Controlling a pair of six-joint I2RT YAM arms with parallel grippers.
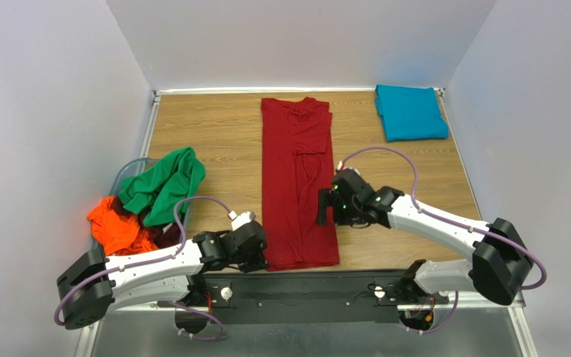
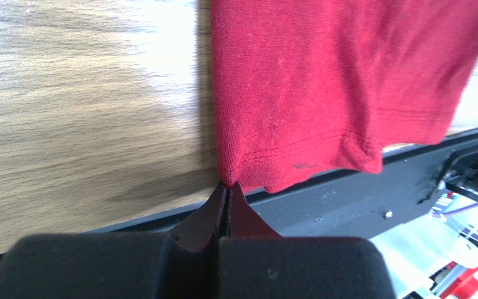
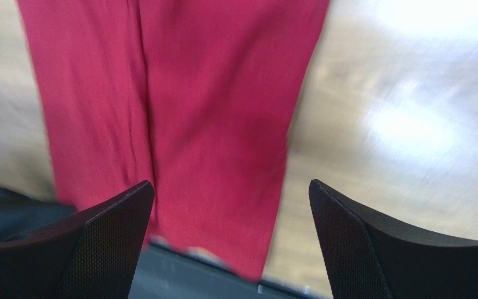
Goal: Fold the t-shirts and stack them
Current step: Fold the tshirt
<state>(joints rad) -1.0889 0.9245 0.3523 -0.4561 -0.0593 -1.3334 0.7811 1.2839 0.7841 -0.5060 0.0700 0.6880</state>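
The left gripper (image 2: 226,187) is closed, its black fingertips pinching the near-left hem corner of the dark red t-shirt (image 2: 322,81) at the table's near edge. The shirt lies flat down the middle of the wooden table (image 1: 214,141), folded lengthwise into a long narrow strip. Its collar is at the far end, its stitched hem is nearest, and a crease runs along its length. The right gripper (image 3: 230,182) hovers over the strip's right side with its jaws spread wide, holding nothing. At the left, a clear bin (image 1: 127,169) holds a crumpled green t-shirt (image 1: 165,186) and an orange t-shirt (image 1: 117,227). A folded teal-blue t-shirt (image 1: 410,111) sits in the far-right corner.
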